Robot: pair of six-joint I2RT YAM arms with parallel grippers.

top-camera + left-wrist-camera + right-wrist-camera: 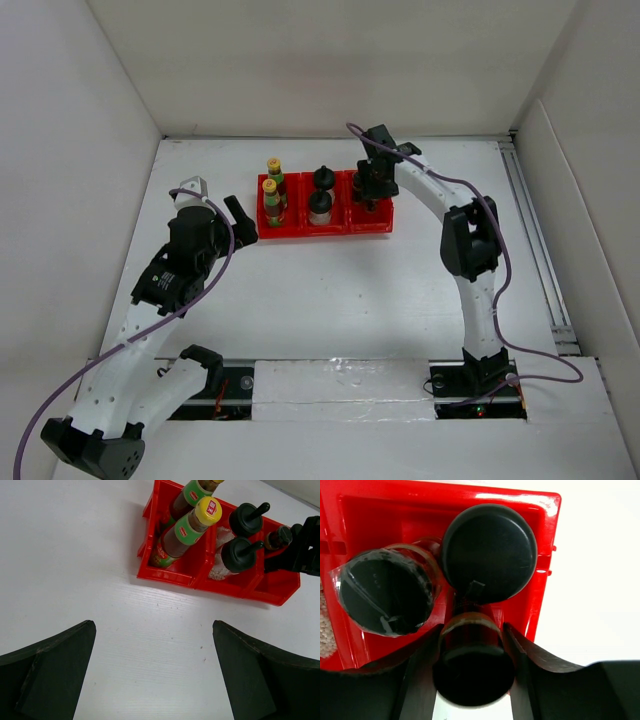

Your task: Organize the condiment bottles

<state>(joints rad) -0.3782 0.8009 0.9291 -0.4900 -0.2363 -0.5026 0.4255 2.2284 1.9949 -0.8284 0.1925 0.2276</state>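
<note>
The right gripper [472, 630] pinches 1 upright shaker [472, 677] at bottom centre of its wrist view, inside the red tray's [545, 555] right compartment; the left gripper [154, 627], wide and empty, sits well apart.

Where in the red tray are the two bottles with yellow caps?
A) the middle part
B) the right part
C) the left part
C: seen from above, both yellow-capped bottles stand in the left compartment of the red tray, next to the black-lidded jars in the middle one.
</note>
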